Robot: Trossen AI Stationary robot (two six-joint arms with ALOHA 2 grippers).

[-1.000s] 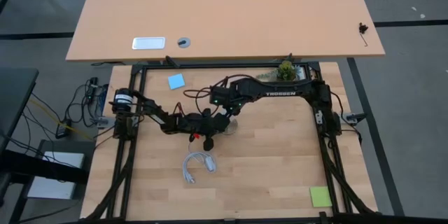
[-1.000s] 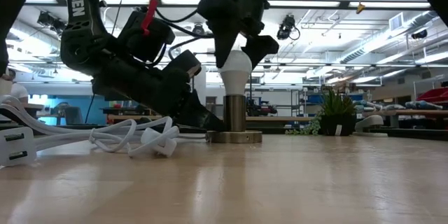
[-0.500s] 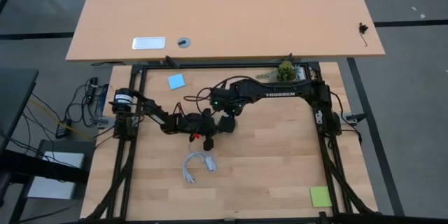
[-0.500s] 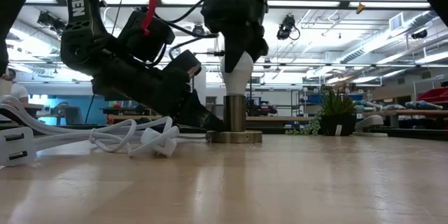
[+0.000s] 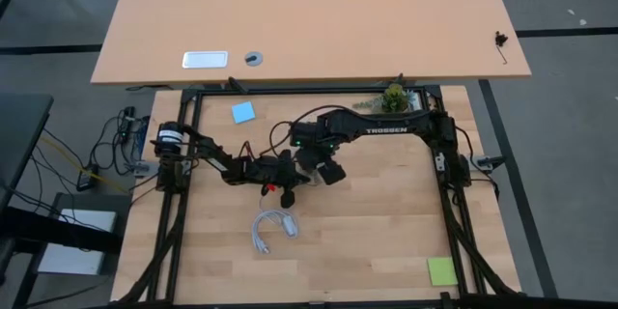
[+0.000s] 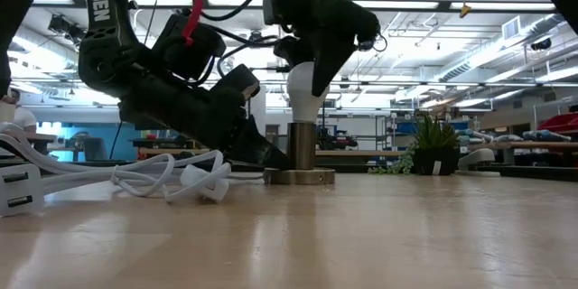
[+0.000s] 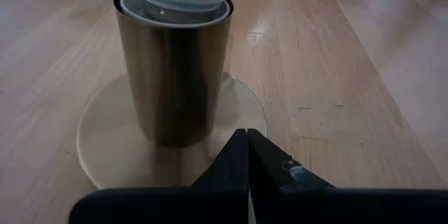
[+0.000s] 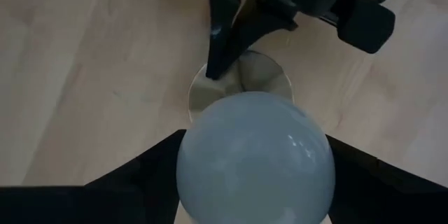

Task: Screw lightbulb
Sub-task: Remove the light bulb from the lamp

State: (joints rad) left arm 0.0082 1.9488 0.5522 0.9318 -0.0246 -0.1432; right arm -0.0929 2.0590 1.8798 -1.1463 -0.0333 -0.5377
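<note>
socket [image 7: 173,77]: holds lightbulb [image 8: 255,155] upright | right claw [image 6: 312,70]: gripping lightbulb

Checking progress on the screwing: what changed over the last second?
The right gripper closed its open fingers onto the lightbulb and its wrist has turned. The socket, the shut left gripper pressing its base and the white cord stayed put.

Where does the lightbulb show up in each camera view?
High view: hidden under the right hand.
Low view: lightbulb centre, above the metal socket.
Left wrist view: at the top edge, in the socket.
Right wrist view: large, lower centre.
Shared landmark: the socket's round base.
</note>
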